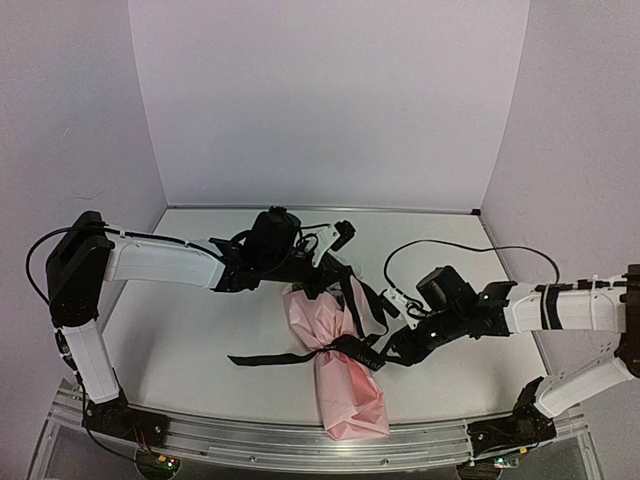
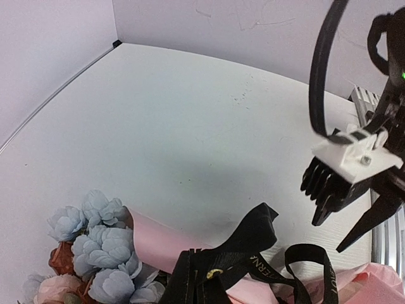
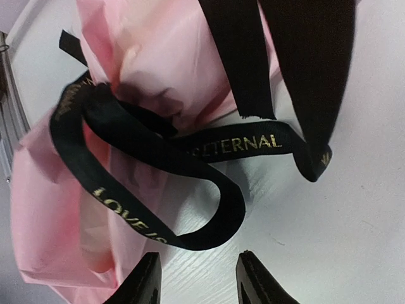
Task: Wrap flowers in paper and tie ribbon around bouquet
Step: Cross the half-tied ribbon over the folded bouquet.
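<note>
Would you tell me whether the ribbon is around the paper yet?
Around it: the ribbon circles the pinched paper, one loop slack; whether it is knotted, I cannot tell.

The bouquet lies lengthwise on the table, a little right of the middle. Its wrapped end reaches past the near edge, and its flowers point toward the far edge, beneath the left gripper. The ribbon goes around the bouquet's middle, with one end trailing left across the table and loops lying to the right of the bouquet and along its right side. The right gripper stands just right of the bouquet's middle, a ribbon loop lying on the table just ahead of its fingertips.
</note>
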Controlling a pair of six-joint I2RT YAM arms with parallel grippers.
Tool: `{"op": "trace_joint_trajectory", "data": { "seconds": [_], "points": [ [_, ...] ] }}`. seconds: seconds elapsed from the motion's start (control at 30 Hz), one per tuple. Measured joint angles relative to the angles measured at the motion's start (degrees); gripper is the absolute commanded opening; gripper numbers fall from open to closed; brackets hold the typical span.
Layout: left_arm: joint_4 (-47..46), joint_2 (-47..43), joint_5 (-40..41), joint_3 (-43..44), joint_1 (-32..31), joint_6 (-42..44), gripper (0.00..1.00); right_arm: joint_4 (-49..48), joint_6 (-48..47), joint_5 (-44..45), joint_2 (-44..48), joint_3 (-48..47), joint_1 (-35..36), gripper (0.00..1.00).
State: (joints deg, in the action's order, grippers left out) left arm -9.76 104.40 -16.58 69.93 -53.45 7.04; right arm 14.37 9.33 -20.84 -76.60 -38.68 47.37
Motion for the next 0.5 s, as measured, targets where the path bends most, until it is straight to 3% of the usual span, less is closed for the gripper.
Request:
{"op": "trace_joint_trajectory", "data": {
  "seconds": [0.23,0.5],
  "points": [
    [0.94,0.0,0.85,0.02,0.0,-1.54,0.0,-9.89,-2.53,3.91,-2.35,4.82,3.8,0.41],
    [1.01,-0.04,1.26,0.02,0.3,-2.58,0.0,-18.14,-3.61,17.11,-6.22,8.24,13.84,0.45]
  ]
}}
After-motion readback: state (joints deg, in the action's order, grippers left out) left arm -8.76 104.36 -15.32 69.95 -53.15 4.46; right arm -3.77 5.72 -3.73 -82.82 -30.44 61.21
